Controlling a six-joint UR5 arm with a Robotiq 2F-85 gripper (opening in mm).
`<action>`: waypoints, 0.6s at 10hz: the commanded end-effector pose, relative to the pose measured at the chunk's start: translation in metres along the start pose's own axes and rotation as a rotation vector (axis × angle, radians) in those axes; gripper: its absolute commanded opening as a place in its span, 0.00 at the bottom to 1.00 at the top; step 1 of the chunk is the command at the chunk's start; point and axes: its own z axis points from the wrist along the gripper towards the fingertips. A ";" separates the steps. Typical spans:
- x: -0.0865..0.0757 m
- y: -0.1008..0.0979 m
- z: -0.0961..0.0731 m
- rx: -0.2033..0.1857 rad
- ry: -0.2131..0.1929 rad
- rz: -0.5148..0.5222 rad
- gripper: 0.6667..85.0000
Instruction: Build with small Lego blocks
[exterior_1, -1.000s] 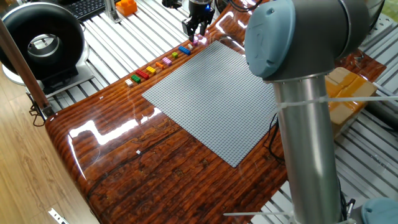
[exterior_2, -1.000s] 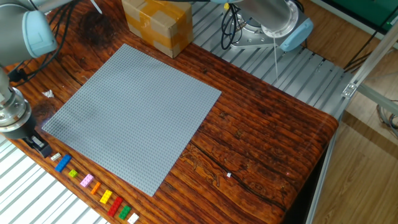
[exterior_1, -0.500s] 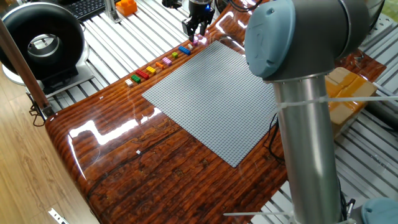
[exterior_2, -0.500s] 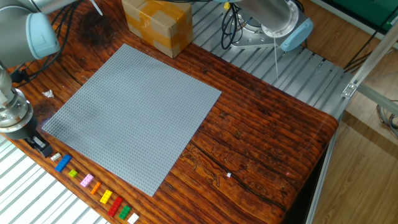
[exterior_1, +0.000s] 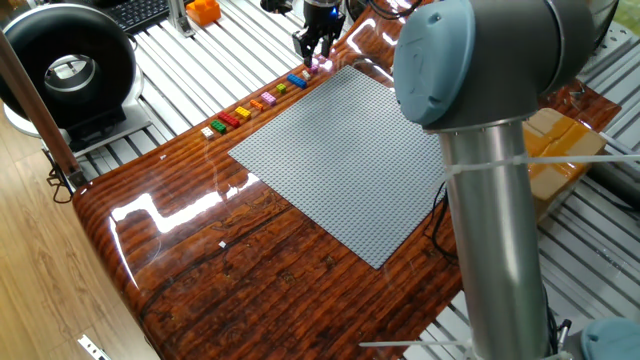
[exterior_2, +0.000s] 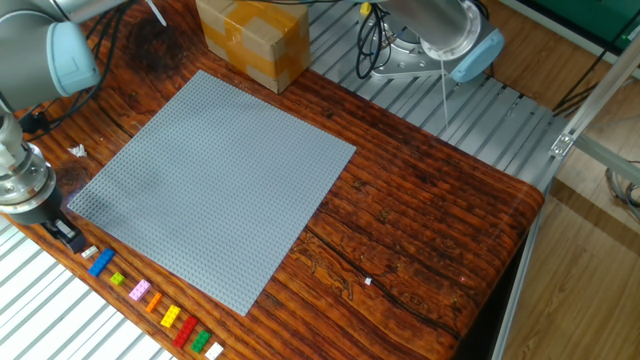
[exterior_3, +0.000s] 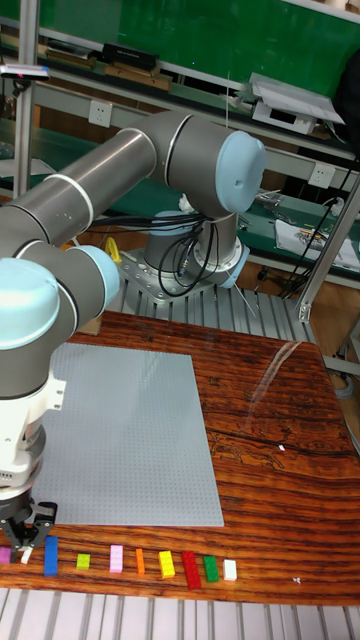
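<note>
The small Lego blocks lie in a row along the table edge beside the grey baseplate (exterior_2: 215, 185): a blue block (exterior_2: 100, 263), pink (exterior_2: 139, 291), yellow (exterior_2: 170, 317), red (exterior_2: 185, 330) and green (exterior_2: 200, 340). My gripper (exterior_3: 25, 528) hangs low over the row's end, fingers apart, above a small white block (exterior_3: 25, 553) that lies between a pink block (exterior_3: 3, 555) and the blue block (exterior_3: 50, 556). In one fixed view the gripper (exterior_1: 316, 52) stands at the far end of the row (exterior_1: 262, 100). Nothing shows between the fingers.
A cardboard box (exterior_2: 255, 35) stands past the baseplate's far corner. The arm's thick column (exterior_1: 490, 220) fills one fixed view's right side. An orange chunky object (exterior_1: 203, 10) and a black round device (exterior_1: 65, 65) sit off the table on slatted metal.
The wrist has shifted very slightly at the row's end. The blocks have not moved.
</note>
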 end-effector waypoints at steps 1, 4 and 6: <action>-0.001 0.006 -0.001 -0.009 -0.006 0.015 0.58; -0.002 0.005 0.001 -0.008 -0.007 0.010 0.57; -0.002 0.005 0.003 -0.006 -0.007 0.018 0.52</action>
